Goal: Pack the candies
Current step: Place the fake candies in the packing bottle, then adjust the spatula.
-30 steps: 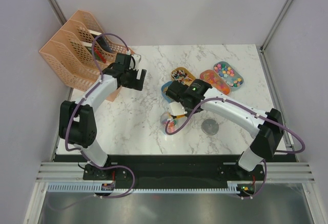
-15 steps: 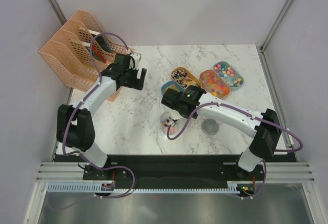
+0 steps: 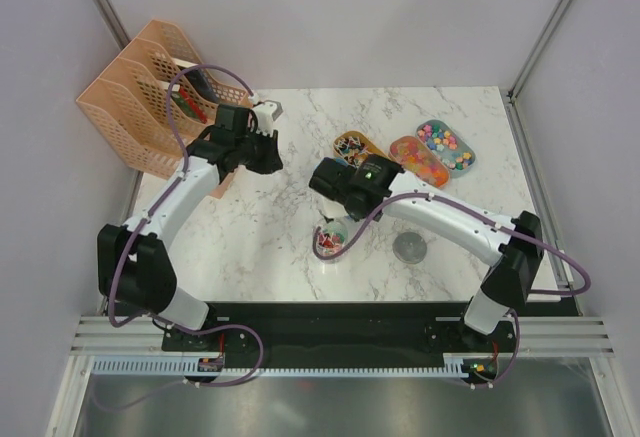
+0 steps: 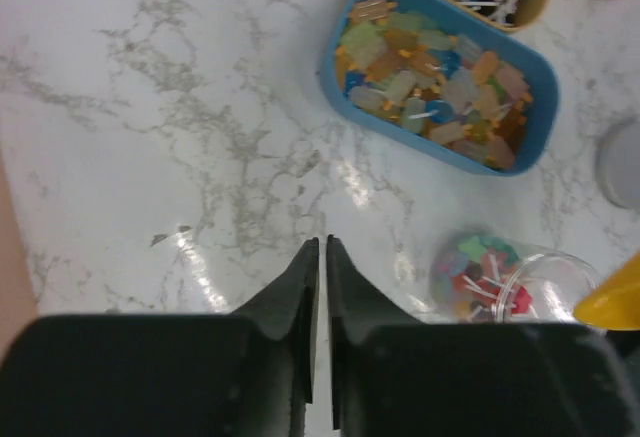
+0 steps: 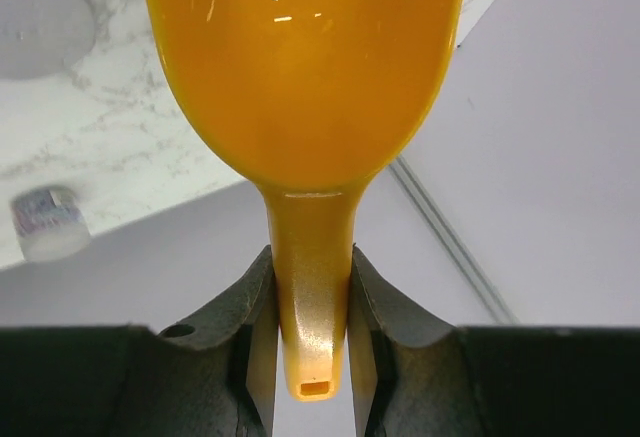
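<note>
Bright even light, glare spots on the marble table (image 4: 192, 249).

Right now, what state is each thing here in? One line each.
Left gripper: shut, empty.
Right gripper: shut on the scoop.
Scoop: held by its handle.
Jar: open, partly filled with candies.
Lid: off the jar, flat on the table.
Blue tray: full of candies.

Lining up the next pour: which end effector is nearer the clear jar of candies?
Right. The right end effector, clamped on the yellow scoop, is right beside the jar; the left end effector, shut, sits farther off to its left.
</note>
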You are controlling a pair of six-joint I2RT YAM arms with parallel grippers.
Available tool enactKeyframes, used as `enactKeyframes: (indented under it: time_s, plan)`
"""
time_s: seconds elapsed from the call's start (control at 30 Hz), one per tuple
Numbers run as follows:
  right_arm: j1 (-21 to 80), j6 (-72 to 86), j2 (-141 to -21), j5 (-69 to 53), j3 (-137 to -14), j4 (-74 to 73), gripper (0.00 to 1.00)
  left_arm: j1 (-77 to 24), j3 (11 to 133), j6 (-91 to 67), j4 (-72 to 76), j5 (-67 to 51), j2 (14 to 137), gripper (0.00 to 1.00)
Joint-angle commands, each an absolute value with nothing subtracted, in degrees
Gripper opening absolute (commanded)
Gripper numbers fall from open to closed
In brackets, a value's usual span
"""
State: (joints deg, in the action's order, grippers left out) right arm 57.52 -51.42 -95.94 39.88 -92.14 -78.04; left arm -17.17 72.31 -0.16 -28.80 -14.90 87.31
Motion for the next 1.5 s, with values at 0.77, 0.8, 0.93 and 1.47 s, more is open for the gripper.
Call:
enactKeyframes:
  time_s: [0.77, 0.8, 0.93, 1.47]
  plan:
    - [48.0, -33.9, -104.0, 16.4, -119.9, -80.5, 0.0, -18.0, 79.5, -4.9, -29.7, -45.4, 92.2, 0.02]
    - [48.0, -33.8, -103.0, 15.8, -120.2, -80.1, 0.0, -18.0, 79.5, -5.2, -29.6, -45.4, 92.5, 0.02]
    - [48.0, -33.1, -101.0, 13.9, -122.2, -78.8, 0.0, -18.1, 80.4, -5.6, -28.9, -45.4, 94.0, 0.02]
    - [43.1, -26.5, -98.9, 9.8, -122.4, -80.0, 0.0, -17.9, 80.2, -0.2, -28.8, -17.9, 91.3, 0.02]
